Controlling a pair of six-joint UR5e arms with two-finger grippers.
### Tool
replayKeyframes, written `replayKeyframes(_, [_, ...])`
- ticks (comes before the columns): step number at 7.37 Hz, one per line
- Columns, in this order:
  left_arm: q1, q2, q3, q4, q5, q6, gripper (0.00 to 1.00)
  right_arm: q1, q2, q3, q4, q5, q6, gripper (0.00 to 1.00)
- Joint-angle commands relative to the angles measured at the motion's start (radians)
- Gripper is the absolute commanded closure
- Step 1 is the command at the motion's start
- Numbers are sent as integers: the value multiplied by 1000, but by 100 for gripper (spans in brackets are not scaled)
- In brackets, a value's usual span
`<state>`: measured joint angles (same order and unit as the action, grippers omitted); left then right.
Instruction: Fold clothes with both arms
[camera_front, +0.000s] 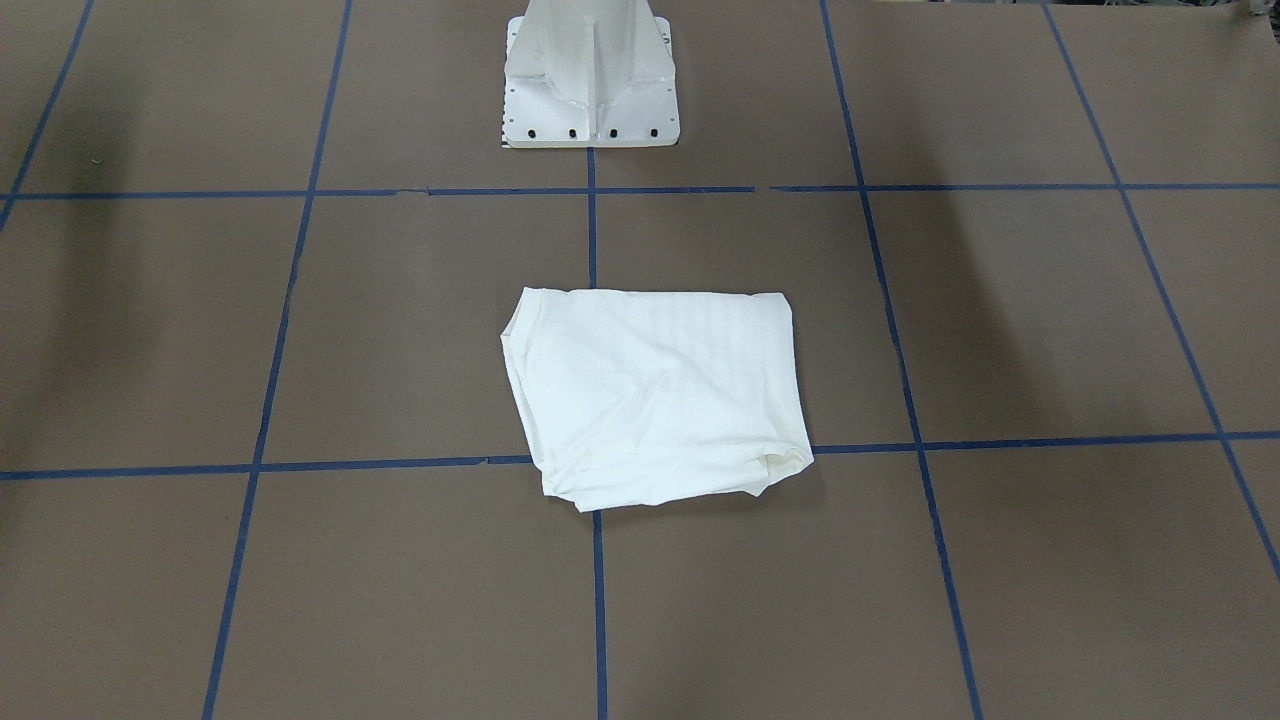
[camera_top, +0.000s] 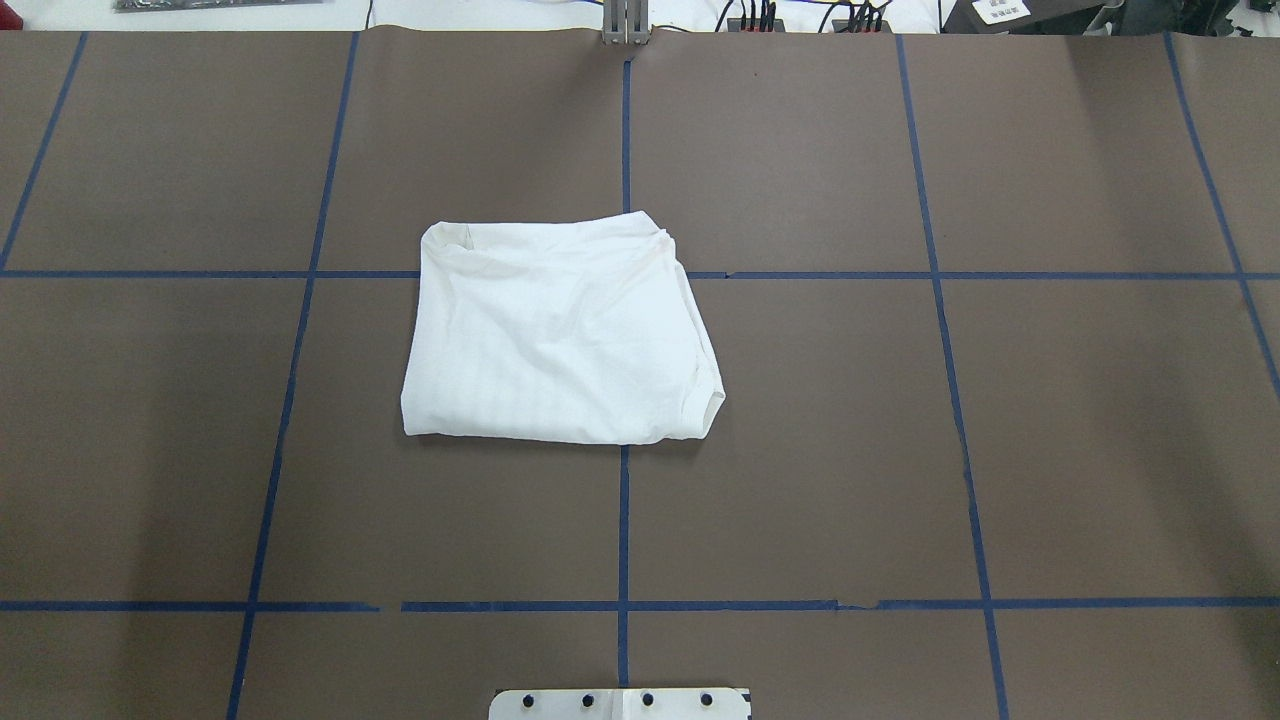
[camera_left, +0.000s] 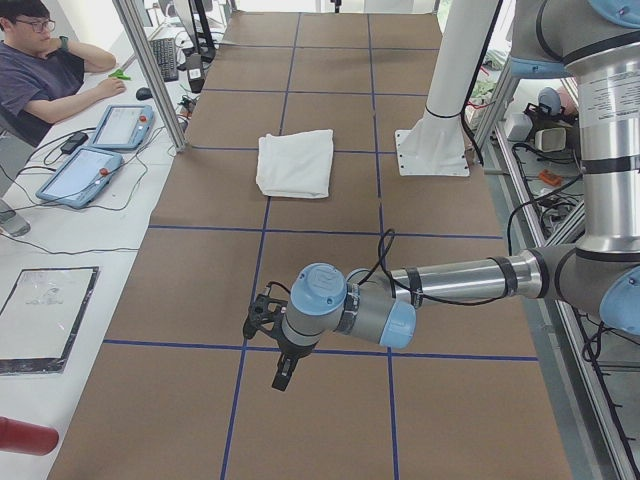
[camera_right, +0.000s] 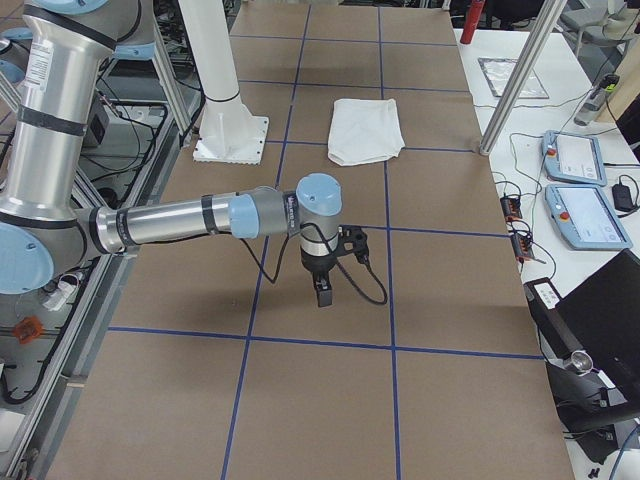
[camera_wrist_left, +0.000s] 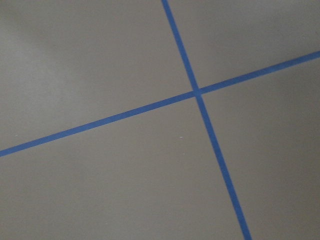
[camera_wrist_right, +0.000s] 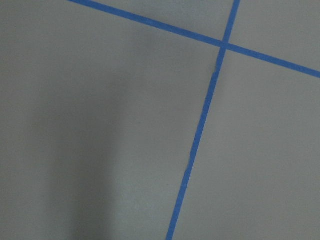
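Folded shirt (camera_top: 560, 330) lying alone on the table (camera_top: 1000, 450)
It is sitting between the left gripper (camera_left: 283, 375) and right gripper (camera_right: 323, 293), well apart from both, slightly nearer the left; whether either is open or closed, I cannot tell

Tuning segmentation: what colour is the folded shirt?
White; the folded shirt shows best in the overhead exterior view.

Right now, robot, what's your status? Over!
Left gripper and right gripper hover over bare table, away from the shirt; open or shut, cannot tell. Shirt folded, lying flat mid-table. Nothing lying on it.
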<state>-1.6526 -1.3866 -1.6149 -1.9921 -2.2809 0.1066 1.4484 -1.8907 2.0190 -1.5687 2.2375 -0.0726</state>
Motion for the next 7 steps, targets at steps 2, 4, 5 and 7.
replayKeyframes(2, [-10,-6,-3,-14,-23,-4,0,75,-59,-29,73,68,-13,0])
replayKeyframes(4, [-10,9,-3,-15,-52,-4,0,75,-53,-40,73,67,-12,0])
replayKeyframes(5, [-10,0,3,5,-115,-14,0,75,-53,-42,73,67,-12,0])
replayKeyframes(7, [-6,-44,-101,230,-115,-36,0,75,-53,-45,73,74,-12,0])
